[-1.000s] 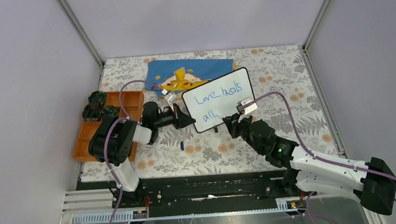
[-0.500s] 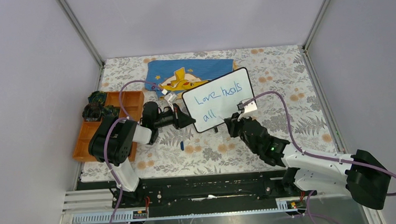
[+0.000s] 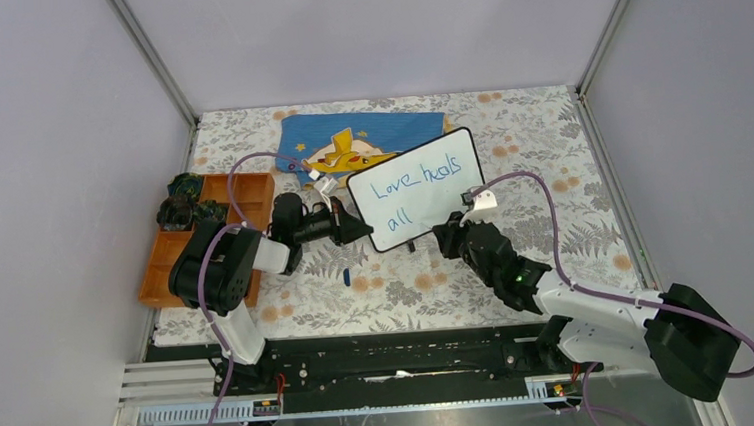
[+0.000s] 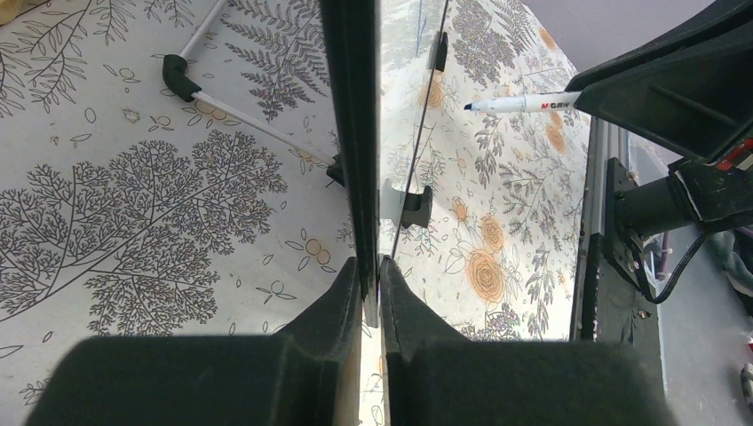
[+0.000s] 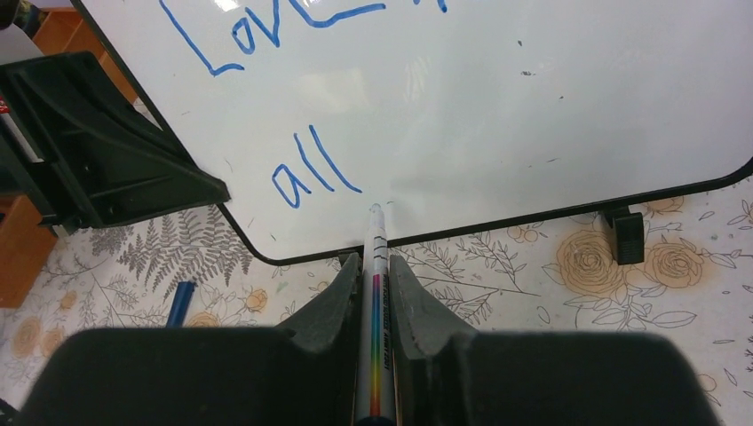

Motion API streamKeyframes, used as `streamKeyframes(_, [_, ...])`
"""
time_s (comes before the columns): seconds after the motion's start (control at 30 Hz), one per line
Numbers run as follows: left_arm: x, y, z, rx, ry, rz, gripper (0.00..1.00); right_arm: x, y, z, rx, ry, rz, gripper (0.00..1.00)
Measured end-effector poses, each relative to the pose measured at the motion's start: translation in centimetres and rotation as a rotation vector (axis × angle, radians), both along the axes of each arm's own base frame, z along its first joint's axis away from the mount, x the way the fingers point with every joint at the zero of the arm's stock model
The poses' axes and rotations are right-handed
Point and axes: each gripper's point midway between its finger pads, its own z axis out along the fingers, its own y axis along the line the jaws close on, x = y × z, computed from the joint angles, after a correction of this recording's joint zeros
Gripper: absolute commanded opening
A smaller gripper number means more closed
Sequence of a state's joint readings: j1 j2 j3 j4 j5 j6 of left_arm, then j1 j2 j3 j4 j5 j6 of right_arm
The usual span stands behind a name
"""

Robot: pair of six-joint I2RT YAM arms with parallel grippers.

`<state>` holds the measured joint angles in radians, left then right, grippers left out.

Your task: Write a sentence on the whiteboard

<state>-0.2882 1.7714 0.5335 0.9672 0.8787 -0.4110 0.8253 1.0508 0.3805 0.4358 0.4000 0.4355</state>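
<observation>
The whiteboard (image 3: 431, 204) stands tilted at the table's middle, and the sentence (image 3: 413, 182) "Love heals all" is on it in blue, in two lines. My left gripper (image 3: 359, 229) is shut on the board's left edge, seen edge-on in the left wrist view (image 4: 355, 133). My right gripper (image 3: 443, 236) is shut on a white marker (image 5: 375, 266). The marker's tip points at the board (image 5: 497, 106) just right of "all" (image 5: 311, 173), near the bottom rim. In the left wrist view the marker (image 4: 524, 103) tip stands slightly off the board face.
An orange tray (image 3: 204, 235) with dark objects (image 3: 180, 209) sits at the left. A blue cloth with a yellow figure (image 3: 348, 140) lies behind the board. A blue marker cap (image 3: 346, 274) lies on the flowered table in front of the left gripper.
My right gripper with the marker has moved down and turned slightly by the board's lower edge. The left gripper, the board and the writing are unchanged.
</observation>
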Motion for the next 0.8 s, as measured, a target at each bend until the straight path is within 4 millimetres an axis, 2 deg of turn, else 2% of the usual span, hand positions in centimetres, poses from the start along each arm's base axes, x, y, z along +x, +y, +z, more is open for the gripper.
streamKeyframes(0.33, [0.1, 0.0, -0.1, 0.004, 0.004, -0.001, 0.00, 0.2, 0.5, 0.0, 0.026, -0.001, 0.004, 0.00])
streamKeyframes(0.57, [0.1, -0.1, -0.1, 0.006, 0.005, -0.002, 0.00, 0.5, 0.6, -1.0, 0.007, 0.018, 0.001, 0.00])
streamKeyframes(0.8, [0.0, -0.1, -0.1, 0.008, 0.002, -0.003, 0.00, 0.7, 0.8, -0.9, 0.019, 0.014, 0.006, 0.00])
